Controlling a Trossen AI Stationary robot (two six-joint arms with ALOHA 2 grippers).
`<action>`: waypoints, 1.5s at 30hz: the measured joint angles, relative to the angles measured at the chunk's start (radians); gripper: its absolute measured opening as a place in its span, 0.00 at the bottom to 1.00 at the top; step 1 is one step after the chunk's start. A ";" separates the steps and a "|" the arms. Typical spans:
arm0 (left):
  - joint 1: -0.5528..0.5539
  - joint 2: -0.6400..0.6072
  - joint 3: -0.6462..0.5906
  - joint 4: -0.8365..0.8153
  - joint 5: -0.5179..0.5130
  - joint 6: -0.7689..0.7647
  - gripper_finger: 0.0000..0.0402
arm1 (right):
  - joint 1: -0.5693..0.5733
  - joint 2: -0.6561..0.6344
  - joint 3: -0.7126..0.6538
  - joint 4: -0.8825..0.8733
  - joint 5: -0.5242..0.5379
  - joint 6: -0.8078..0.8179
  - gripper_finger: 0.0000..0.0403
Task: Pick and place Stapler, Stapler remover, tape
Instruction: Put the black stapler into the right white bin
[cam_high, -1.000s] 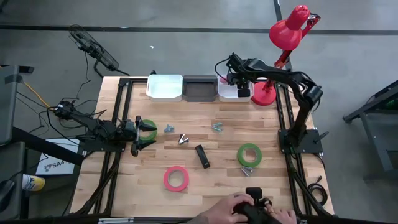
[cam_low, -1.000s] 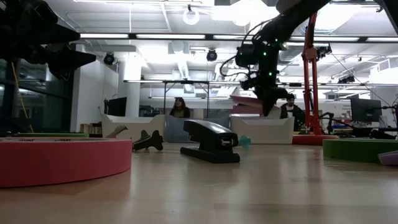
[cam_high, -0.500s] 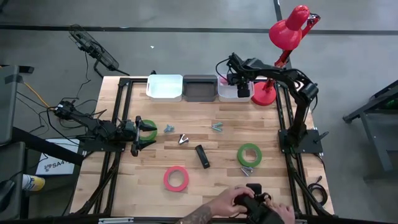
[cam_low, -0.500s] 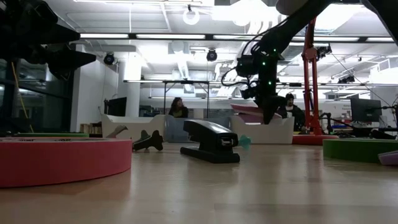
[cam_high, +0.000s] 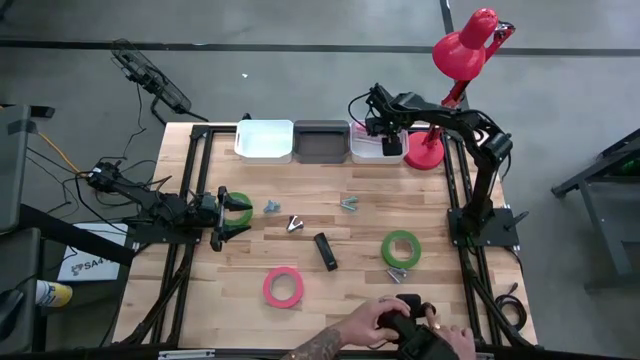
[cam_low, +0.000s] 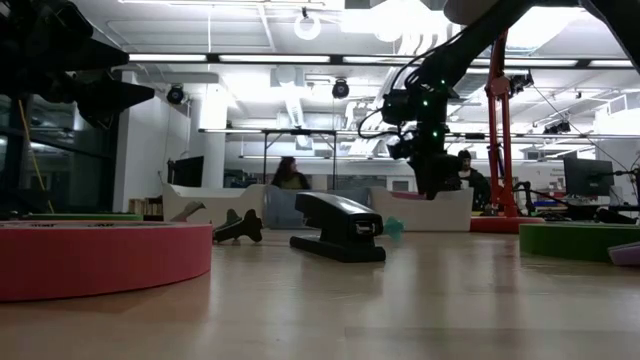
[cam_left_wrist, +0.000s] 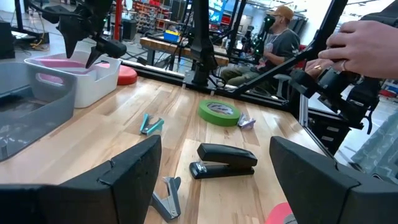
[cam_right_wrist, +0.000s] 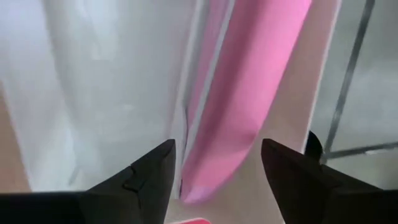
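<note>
My right gripper (cam_high: 388, 140) (cam_right_wrist: 217, 149) is open above the far-right white bin (cam_high: 372, 156), fingers pointing down. A pink flat thing (cam_right_wrist: 249, 106) (cam_left_wrist: 65, 62) lies inside that bin, below the fingers. My left gripper (cam_high: 240, 215) (cam_left_wrist: 214, 146) waits open near the table's left edge beside a green tape roll (cam_high: 238, 203). Lying flat on the table are the black stapler (cam_high: 325, 250) (cam_left_wrist: 224, 160), a second green tape roll (cam_high: 401, 248) and the pink tape roll (cam_high: 283, 287). Several small staple removers (cam_high: 295, 223) lie around mid-table.
A grey bin (cam_high: 321, 142) and another white bin (cam_high: 265, 140) stand along the far edge, with a red lamp (cam_high: 455, 60) at the far right corner. A person's hands (cam_high: 400, 328) work on a black device at the near edge. People sit beyond the table.
My right gripper has come down toward the far-right white bin. The pink flat thing, a second ago tilted under the fingers above the bin wall, has dropped inside the bin. The person's hands have shifted at the near edge.
</note>
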 joint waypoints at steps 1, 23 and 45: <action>0.000 0.000 0.000 0.000 0.000 0.000 0.74 | 0.000 0.000 0.000 0.000 0.015 0.001 0.57; 0.000 0.000 0.000 0.000 0.000 0.000 0.74 | 0.086 -0.167 0.001 -0.018 0.015 0.387 0.57; 0.000 0.000 0.000 0.000 0.000 0.000 0.74 | 0.333 -0.332 0.001 -0.112 -0.115 1.209 0.56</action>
